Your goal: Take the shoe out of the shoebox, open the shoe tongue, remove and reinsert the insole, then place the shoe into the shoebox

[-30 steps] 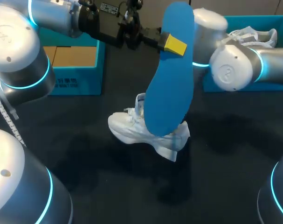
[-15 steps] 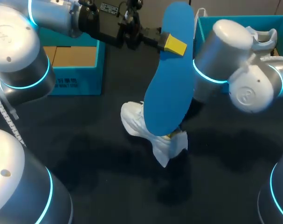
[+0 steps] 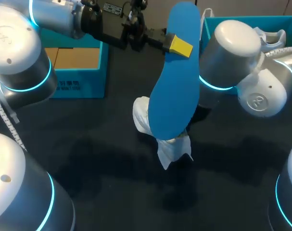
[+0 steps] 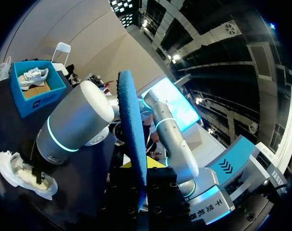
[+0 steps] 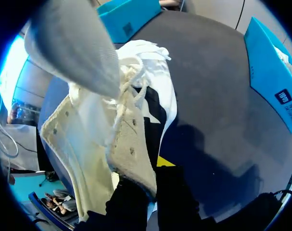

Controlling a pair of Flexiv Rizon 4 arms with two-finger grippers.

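A blue insole [image 3: 176, 77] hangs upright over the table's middle, with my left gripper [image 3: 177, 45] shut on its upper part. In the left wrist view the insole [image 4: 131, 130] stands edge-on between the fingers of that gripper [image 4: 142, 180]. Below it the white shoe [image 3: 146, 118] is tilted, its heel end [image 3: 173, 149] nearest me. The insole hides my right gripper in the head view. In the right wrist view my right gripper [image 5: 150, 180] is shut on the shoe's [image 5: 114, 125] collar, with the tongue and laces spread ahead of it.
A blue shoebox [image 3: 73, 72] with a brown floor stands at the back left. A second blue box [image 3: 261, 21] at the back right holds another white shoe [image 3: 273, 36]. My right arm's elbow [image 3: 227, 53] bulks in front of that box.
My right arm has swung and turned the shoe from lying crosswise to pointing along the table, heel toward me. The left arm and the insole have kept still.
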